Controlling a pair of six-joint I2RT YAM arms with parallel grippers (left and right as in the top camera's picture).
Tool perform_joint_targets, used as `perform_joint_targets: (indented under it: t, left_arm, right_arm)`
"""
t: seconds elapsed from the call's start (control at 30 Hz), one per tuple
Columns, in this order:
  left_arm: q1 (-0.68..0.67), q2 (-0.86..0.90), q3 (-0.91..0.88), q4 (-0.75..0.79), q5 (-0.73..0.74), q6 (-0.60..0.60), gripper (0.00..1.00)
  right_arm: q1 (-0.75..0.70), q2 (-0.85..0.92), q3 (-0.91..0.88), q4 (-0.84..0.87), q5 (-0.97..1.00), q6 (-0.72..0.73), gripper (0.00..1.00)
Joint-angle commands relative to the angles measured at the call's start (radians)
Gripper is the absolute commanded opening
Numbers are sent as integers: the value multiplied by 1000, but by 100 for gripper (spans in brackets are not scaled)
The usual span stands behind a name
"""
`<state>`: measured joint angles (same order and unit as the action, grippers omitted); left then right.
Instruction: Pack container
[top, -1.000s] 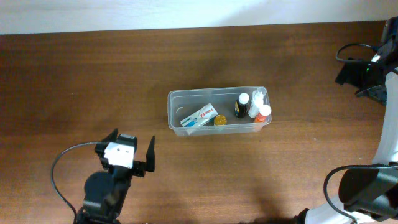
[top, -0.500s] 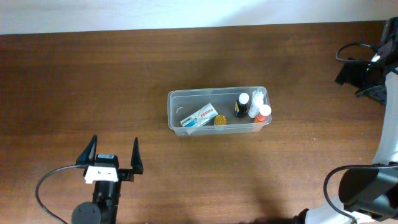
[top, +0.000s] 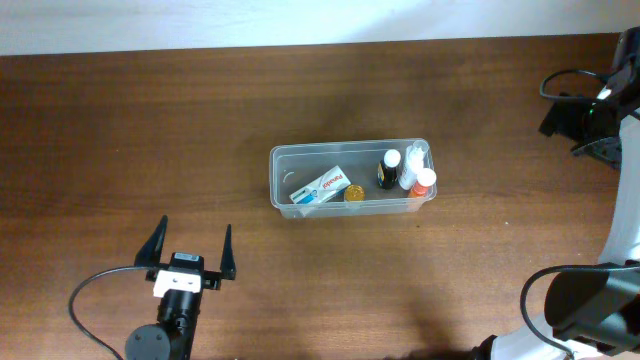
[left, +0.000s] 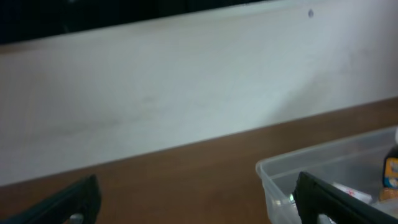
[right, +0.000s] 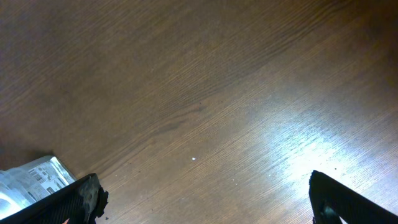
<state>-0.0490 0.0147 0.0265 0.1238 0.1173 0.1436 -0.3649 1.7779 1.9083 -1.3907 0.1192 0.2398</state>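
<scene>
The container (top: 277, 172) is a clear rectangular tub at the table's middle. It holds a white and blue box (top: 320, 187), a yellow-capped item (top: 354, 194), a dark bottle (top: 387, 172), a white bottle (top: 411, 163) and a white-capped orange bottle (top: 424, 183). My left gripper (top: 193, 242) is open and empty, near the front edge, well to the front left of the tub. Its wrist view shows the spread fingers (left: 202, 204) and the tub's near corner (left: 292, 171). My right gripper (right: 202, 199) is open and empty over bare wood. Its arm (top: 590, 120) is at the far right.
A pale wall (left: 186, 87) runs along the table's back edge. A silvery printed packet (right: 31, 177) shows at the lower left of the right wrist view. Black cables loop beside both arms (top: 95, 290).
My left gripper has drawn back toward the front edge and straightened, ending slightly right of where it was half a second ago. It stays open. The right arm and the tub have not moved.
</scene>
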Motion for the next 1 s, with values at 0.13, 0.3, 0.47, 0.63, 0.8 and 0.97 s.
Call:
perform_joint_targets:
  t: [0.13, 0.3, 0.47, 0.63, 0.8, 0.97]
  left_arm:
    - [6, -10, -18, -40, 17, 35, 99]
    - [6, -10, -18, -193, 10, 34, 99]
    - [12, -10, -18, -192, 7, 34, 99]
    - [12, -10, -18, -192, 7, 34, 100]
    - [12, -10, -18, -192, 7, 34, 99]
    - [12, -10, -18, -192, 7, 34, 99]
  right_arm:
    - [-2, -2, -4, 0, 9, 13, 98]
    - [-2, -2, -4, 0, 9, 13, 98]
    - [-2, -2, -4, 0, 9, 13, 98]
    - [-2, -2, -4, 0, 9, 13, 98]
    - [-2, -2, -4, 0, 9, 13, 98]
    - [-2, -2, -4, 0, 9, 13, 98]
